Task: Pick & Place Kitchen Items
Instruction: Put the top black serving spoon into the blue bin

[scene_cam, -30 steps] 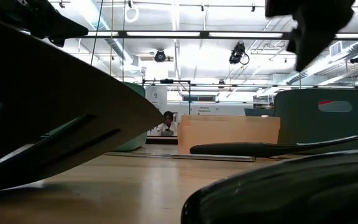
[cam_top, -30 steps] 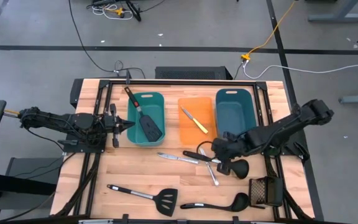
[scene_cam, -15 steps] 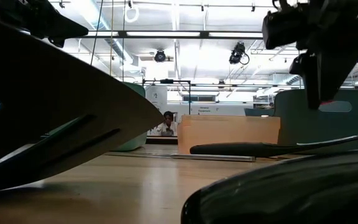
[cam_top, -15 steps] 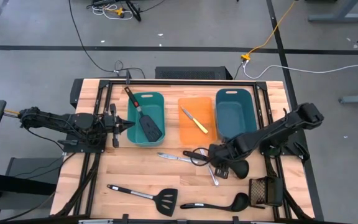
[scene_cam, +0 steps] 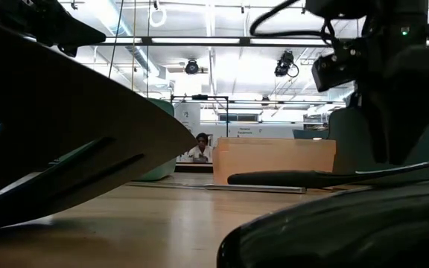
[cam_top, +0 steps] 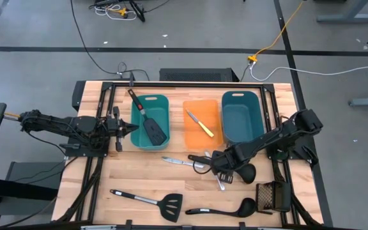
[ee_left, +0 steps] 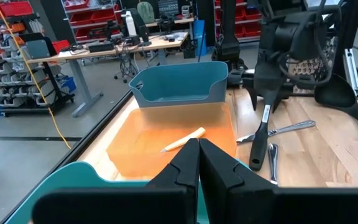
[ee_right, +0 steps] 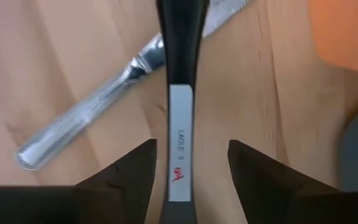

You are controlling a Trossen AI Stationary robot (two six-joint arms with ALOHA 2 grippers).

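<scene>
We note the right gripper [ee_right: 188,168] has dropped low since a second ago, open fingers straddling the ladle handle [ee_right: 180,93] on the table; grasp looks imminent. Left gripper [cam_top: 117,126] closed, waiting.

Three bins [cam_top: 202,121] line the tabletop's [cam_top: 139,179] far side; spatula [cam_top: 147,121] in the left, knife [cam_top: 200,122] in the middle.

Wooden table [cam_top: 139,176], three bins [cam_top: 200,108], spatula [cam_top: 165,203], ladles [cam_top: 225,207], knives [cam_top: 181,161]
</scene>
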